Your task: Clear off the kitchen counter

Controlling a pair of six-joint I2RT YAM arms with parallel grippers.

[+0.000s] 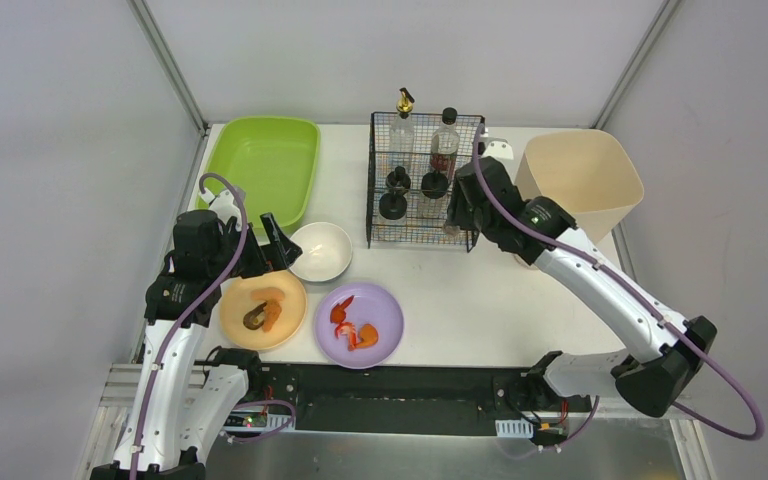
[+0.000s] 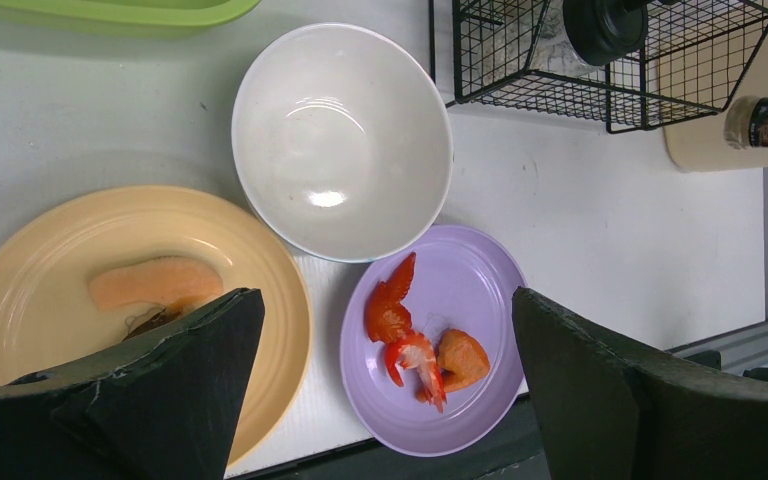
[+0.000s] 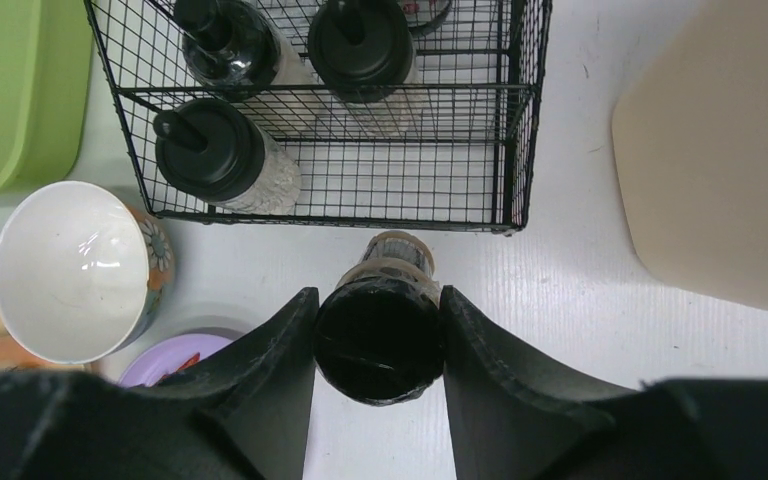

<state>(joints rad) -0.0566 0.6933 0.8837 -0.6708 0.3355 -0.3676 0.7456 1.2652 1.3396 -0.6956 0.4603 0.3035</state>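
A: Where is the counter (image 1: 480,290)?
B: It's the white top under everything, with a rail along its near edge. It carries a white bowl (image 1: 321,250), an orange plate (image 1: 262,310), a purple plate (image 1: 359,323) and a wire basket (image 1: 423,180).
A: And the arms?
B: The right end effector (image 3: 378,320) clamps a black-capped bottle (image 3: 378,345) just beside the basket. The left end effector (image 2: 385,305) stands wide open above the plates.

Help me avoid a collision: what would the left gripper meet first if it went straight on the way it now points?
Probably the white bowl, sitting just ahead of the open left gripper; the purple plate lies close beside that line, and depth is unclear.
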